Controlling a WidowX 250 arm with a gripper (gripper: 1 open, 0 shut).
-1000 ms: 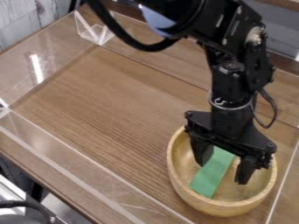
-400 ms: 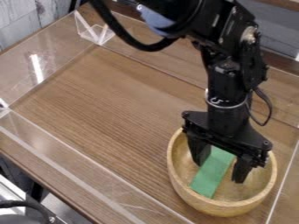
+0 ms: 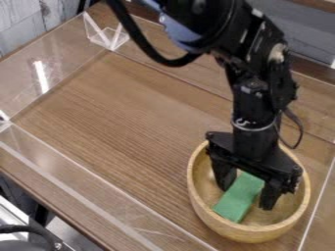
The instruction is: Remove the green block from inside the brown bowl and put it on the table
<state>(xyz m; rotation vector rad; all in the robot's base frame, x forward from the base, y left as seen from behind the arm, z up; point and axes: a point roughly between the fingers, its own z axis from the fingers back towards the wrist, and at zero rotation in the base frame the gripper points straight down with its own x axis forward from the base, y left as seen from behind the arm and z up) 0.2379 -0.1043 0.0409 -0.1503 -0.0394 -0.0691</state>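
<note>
Camera view: pincer [image 3: 253,186] gapes wide, empty, straddling green block [image 3: 240,200] in brown bowl [image 3: 210,218].

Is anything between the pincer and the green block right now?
Nothing visible. The open pincer is down inside the brown bowl, one finger on each side of the green block, with no other object in the bowl.

The table [image 3: 118,108] has a brown wood-grain surface with dark streaks and a soft sheen. Its low walls [image 3: 53,59] are clear plastic, glossy, with bright reflections. The brown bowl [image 3: 210,211] looks like light tan wood, smooth, with a thick matt rim. The green block [image 3: 237,203] is plain bright green, smooth and matt. The gripper [image 3: 252,189] is black, slightly shiny, like hard plastic or metal
</note>
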